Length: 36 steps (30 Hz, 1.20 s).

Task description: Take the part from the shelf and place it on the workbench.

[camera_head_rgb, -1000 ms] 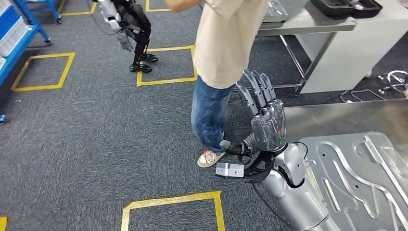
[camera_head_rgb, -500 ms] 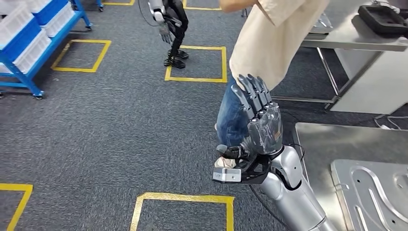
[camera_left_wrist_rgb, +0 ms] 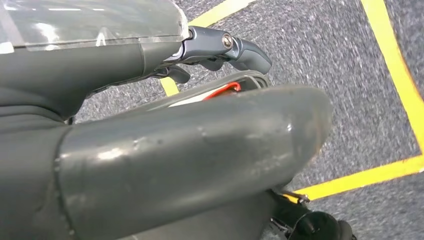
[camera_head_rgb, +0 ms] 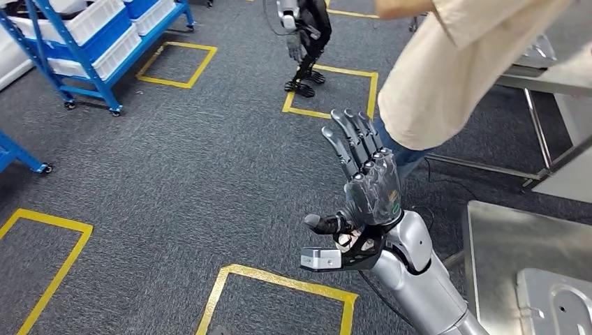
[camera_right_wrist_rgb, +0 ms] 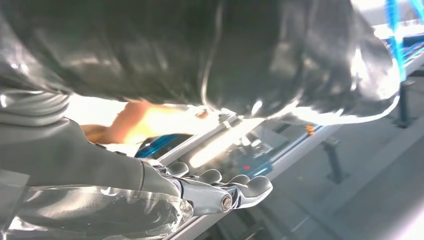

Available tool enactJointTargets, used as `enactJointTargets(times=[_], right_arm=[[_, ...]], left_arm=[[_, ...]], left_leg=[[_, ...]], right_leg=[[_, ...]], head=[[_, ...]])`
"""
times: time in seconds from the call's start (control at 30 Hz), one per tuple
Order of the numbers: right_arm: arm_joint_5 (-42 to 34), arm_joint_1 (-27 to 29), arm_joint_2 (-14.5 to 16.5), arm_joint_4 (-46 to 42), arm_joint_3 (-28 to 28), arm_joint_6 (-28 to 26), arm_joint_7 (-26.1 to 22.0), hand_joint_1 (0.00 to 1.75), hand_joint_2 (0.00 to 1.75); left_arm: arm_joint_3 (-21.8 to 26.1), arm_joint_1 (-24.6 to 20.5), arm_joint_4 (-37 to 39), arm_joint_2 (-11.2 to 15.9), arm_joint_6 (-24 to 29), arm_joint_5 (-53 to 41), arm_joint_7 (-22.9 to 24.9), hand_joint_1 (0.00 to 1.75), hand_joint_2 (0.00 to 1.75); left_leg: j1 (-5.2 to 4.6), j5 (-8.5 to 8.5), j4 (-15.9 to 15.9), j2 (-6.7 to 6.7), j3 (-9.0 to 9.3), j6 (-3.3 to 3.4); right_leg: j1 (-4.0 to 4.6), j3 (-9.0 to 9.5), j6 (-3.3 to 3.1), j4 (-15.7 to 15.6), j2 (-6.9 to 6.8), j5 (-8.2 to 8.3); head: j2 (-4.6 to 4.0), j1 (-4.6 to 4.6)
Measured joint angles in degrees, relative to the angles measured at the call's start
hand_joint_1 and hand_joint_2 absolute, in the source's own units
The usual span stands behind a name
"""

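Right hand [camera_head_rgb: 363, 188] was raised, fingers [camera_head_rgb: 352, 143] spread wide, holding nothing. Left hand [camera_left_wrist_rgb: 150, 150] was close to the lens; couldn't tell its fingers' state. Metal part [camera_head_rgb: 555, 303] lay flat on the workbench [camera_head_rgb: 489, 237], just right of the right hand. Blue shelf [camera_head_rgb: 98, 49] stood well off to its far left, person [camera_head_rgb: 461, 70] close behind. My read: part's placed; draw the arm back slow, clear of the person.

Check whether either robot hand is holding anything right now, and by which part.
Nothing: the right hand is raised with fingers spread and empty. The left hand shows no object either.
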Motion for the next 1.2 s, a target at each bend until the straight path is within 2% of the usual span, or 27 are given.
enactJointTargets(times=[0.03,0.1,0.17,0.23,0.3,0.33,0.37,0.4,0.43,0.47,0.5,0.53,0.57,0.6,0.63,0.7,0.73,0.77,0.8,0.83,0.87,0.9,0.97,1.03,1.1,1.13,1.2], right_arm=[[0.0,-0.1,0.0,0.0,0.1,0.0,0.0,0.00,0.00],[0.0,-0.3,0.0,0.0,0.4,0.0,0.0,0.00,0.00],[0.0,-0.4,0.0,0.0,0.5,0.0,0.0,0.00,0.00],[0.0,-0.4,0.0,0.0,0.6,0.0,0.0,0.00,0.00],[0.0,-0.2,0.0,0.2,0.7,0.0,0.0,0.00,0.00],[0.0,-0.1,0.0,0.3,0.8,0.0,0.0,0.00,0.00],[0.0,-0.1,0.0,0.3,0.8,0.0,0.0,0.00,0.00],[0.0,-0.1,0.0,0.4,0.8,-0.1,0.0,0.00,0.00],[0.0,-0.1,0.0,0.4,0.9,-0.1,0.0,0.00,0.00],[0.0,-0.1,0.0,0.4,0.9,-0.1,0.0,0.00,0.00],[0.0,-0.2,0.0,0.4,0.9,-0.2,0.0,0.00,0.00],[0.0,-0.2,0.0,0.4,1.0,-0.2,0.0,0.00,0.00],[0.1,-0.2,0.0,0.4,1.0,-0.3,0.0,0.00,0.00],[0.1,-0.2,0.0,0.3,1.1,-0.3,0.0,0.00,0.00],[0.1,-0.2,0.0,0.3,1.1,-0.3,0.0,0.00,0.00],[0.1,-0.4,0.1,0.3,1.2,-0.3,0.0,0.00,0.00],[0.2,-0.4,0.2,0.3,1.2,-0.3,0.0,0.00,0.00],[0.2,-0.3,0.2,0.3,1.2,-0.4,0.0,0.00,0.00],[0.2,-0.3,0.2,0.3,1.3,-0.4,0.0,0.00,0.00],[0.3,-0.3,0.2,0.3,1.3,-0.4,0.0,0.00,0.00],[0.3,-0.3,0.2,0.3,1.4,-0.4,0.0,0.00,0.00],[0.4,-0.3,0.2,0.3,1.4,-0.4,0.0,0.00,0.00],[0.5,-0.4,0.2,0.3,1.5,-0.4,0.1,0.00,0.00],[0.7,-0.4,0.2,0.3,1.5,-0.4,0.1,0.00,0.00],[0.9,-0.5,0.2,0.3,1.6,-0.4,0.1,0.00,0.00],[0.9,-0.6,0.2,0.3,1.6,-0.4,0.1,0.00,0.00],[0.9,-0.6,0.2,0.3,1.6,-0.5,0.2,0.00,0.00]], left_arm=[[0.0,0.0,0.0,0.0,0.0,0.0,0.0,0.00,0.00],[0.0,0.1,0.0,0.0,0.0,0.0,0.0,0.00,0.00],[0.0,0.2,0.0,0.0,0.0,0.0,0.0,0.00,0.00],[0.0,0.0,0.0,0.0,0.0,0.0,0.0,0.00,0.00],[0.0,-0.1,0.0,0.0,0.0,0.0,0.0,0.00,0.00],[0.0,0.0,0.0,0.0,0.0,0.0,0.0,0.00,0.00],[0.0,0.0,0.0,0.1,0.0,0.0,0.0,0.00,0.00],[0.0,0.1,0.0,0.1,0.0,0.0,0.0,0.00,0.00],[0.0,0.1,0.0,0.1,0.0,0.0,0.0,0.00,0.00],[0.0,0.1,0.0,0.1,0.0,0.1,0.0,0.00,0.00],[0.0,0.1,0.0,0.1,0.0,0.1,0.0,0.00,0.00],[0.0,0.0,0.0,0.1,0.0,0.1,0.0,0.00,0.00],[0.0,0.0,0.0,0.1,0.0,0.2,-0.1,0.00,0.00],[0.0,0.1,0.0,0.1,-0.1,0.2,-0.1,0.00,0.00],[0.0,0.2,0.0,0.1,-0.1,0.3,-0.1,0.00,0.00],[0.0,0.3,0.0,0.3,-0.1,0.3,-0.2,0.00,0.00],[0.0,0.2,0.0,0.3,-0.2,0.3,-0.2,0.00,0.00],[0.0,0.1,0.0,0.3,-0.2,0.3,-0.2,0.00,0.00],[0.0,0.1,0.0,0.3,-0.3,0.3,-0.2,0.00,0.00],[0.0,0.1,0.0,0.3,-0.3,0.3,-0.2,0.00,0.00],[0.0,0.2,0.0,0.3,-0.4,0.4,-0.2,0.00,0.00],[0.0,0.2,0.0,0.3,-0.4,0.4,-0.3,0.00,0.00],[0.0,0.2,0.0,0.4,-0.4,0.4,-0.3,0.00,0.00],[0.0,0.0,0.0,0.4,-0.4,0.4,-0.3,0.00,0.00],[0.0,0.0,0.0,0.5,-0.4,0.4,-0.3,0.00,0.00],[0.0,0.1,0.0,0.5,-0.4,0.4,-0.3,0.00,0.00],[0.0,0.1,0.0,0.5,-0.4,0.4,-0.3,0.00,0.00]], left_leg=[[-0.25,-0.18,-0.6,0.12,0.20,0.38],[-0.27,0.07,-0.8,-1.13,0.15,1.10],[-0.03,0.37,-1.2,-2.23,0.32,1.79],[0.12,0.59,-1.5,-3.29,0.35,2.28],[0.06,0.65,-1.5,-4.60,0.25,2.44],[0.02,0.66,-1.4,-5.36,0.23,2.46],[0.00,0.66,-1.4,-6.14,0.25,2.45],[0.00,0.66,-1.3,-6.92,0.29,2.44],[0.02,0.66,-1.2,-7.65,0.32,2.39],[-0.01,0.69,-1.1,-8.35,0.20,2.22],[0.03,0.78,-1.0,-9.03,-0.03,1.96],[0.16,0.91,-1.0,-9.70,-0.33,1.59],[0.30,1.12,-1.1,-10.45,-0.61,1.13],[0.42,1.30,-1.2,-11.16,-0.78,0.69],[0.40,1.26,-1.1,-10.88,-0.92,0.33],[0.15,-0.52,1.6,-7.95,-2.22,-0.12],[0.12,-2.21,4.7,-5.91,-3.61,-0.23],[0.16,-4.03,8.4,-4.62,-5.38,-0.38],[0.25,-5.33,11.7,-4.01,-6.94,-0.55],[0.34,-5.76,13.7,-3.69,-7.78,-0.68],[0.43,-5.17,13.6,-3.46,-7.60,-0.79],[0.49,-3.70,11.3,-3.07,-6.26,-0.80],[0.25,-0.76,3.9,-0.96,-2.14,-0.53],[-0.22,0.12,-0.3,0.53,0.04,0.09],[-0.41,0.06,-0.7,-0.31,-0.02,0.75],[-0.32,0.17,-1.0,-0.88,0.05,1.05],[-0.04,0.49,-1.5,-1.97,0.32,1.76]], right_leg=[[0.17,0.02,0.29,0.1,-0.46,-0.14],[0.20,0.24,0.89,0.0,-1.07,-0.34],[-0.13,-0.09,1.46,1.4,0.87,-1.68],[-0.40,-2.51,1.70,6.8,4.03,-4.94],[-0.43,-6.10,1.75,13.9,5.30,-7.73],[-0.42,-7.13,1.73,15.5,5.50,-7.70],[-0.42,-7.21,1.65,15.2,5.68,-6.56],[-0.43,-6.21,1.48,12.6,6.09,-4.45],[-0.47,-4.64,1.24,8.8,7.23,-2.14],[-0.59,-3.13,0.97,5.2,8.97,-0.48],[-0.68,-2.06,0.78,2.4,10.42,0.49],[-0.69,-1.57,0.65,1.0,11.45,0.72],[-0.64,-1.45,0.57,0.7,11.54,0.58],[-0.67,-1.33,0.41,0.4,10.81,0.67],[-0.71,-1.07,0.16,0.1,9.99,0.82],[-0.88,-0.53,-0.46,-0.6,8.16,1.08],[-0.75,-0.37,-0.69,-0.7,7.16,1.08],[-0.63,-0.33,-0.87,-0.7,6.16,1.01],[-0.53,-0.32,-0.98,-0.7,5.16,0.93],[-0.48,-0.31,-1.02,-0.6,4.22,0.83],[-0.46,-0.30,-1.00,-0.5,3.37,0.71],[-0.46,-0.26,-0.91,-0.4,2.63,0.54],[-0.28,-0.19,-0.51,0.0,1.33,0.04],[0.06,-0.12,0.01,0.3,0.30,-0.37],[0.23,0.11,0.52,0.2,-0.74,-0.49],[0.12,0.26,0.85,0.2,-0.68,-0.74],[-0.16,-0.47,1.35,2.4,1.53,-2.53]], head=[[0.00,0.04],[0.00,0.07],[0.00,0.08],[0.00,0.10],[0.00,0.09],[0.00,0.09],[0.00,0.09],[0.00,0.09],[0.00,0.09],[0.00,0.09],[0.00,0.08],[0.00,0.08],[0.00,0.08],[0.00,0.08],[0.00,0.08],[0.00,-0.01],[0.00,-0.05],[0.00,-0.09],[0.00,-0.08],[0.00,-0.08],[0.00,-0.08],[0.00,-0.09],[0.00,-0.10],[0.00,-0.03],[0.00,0.03],[0.00,0.02],[0.00,0.03]])
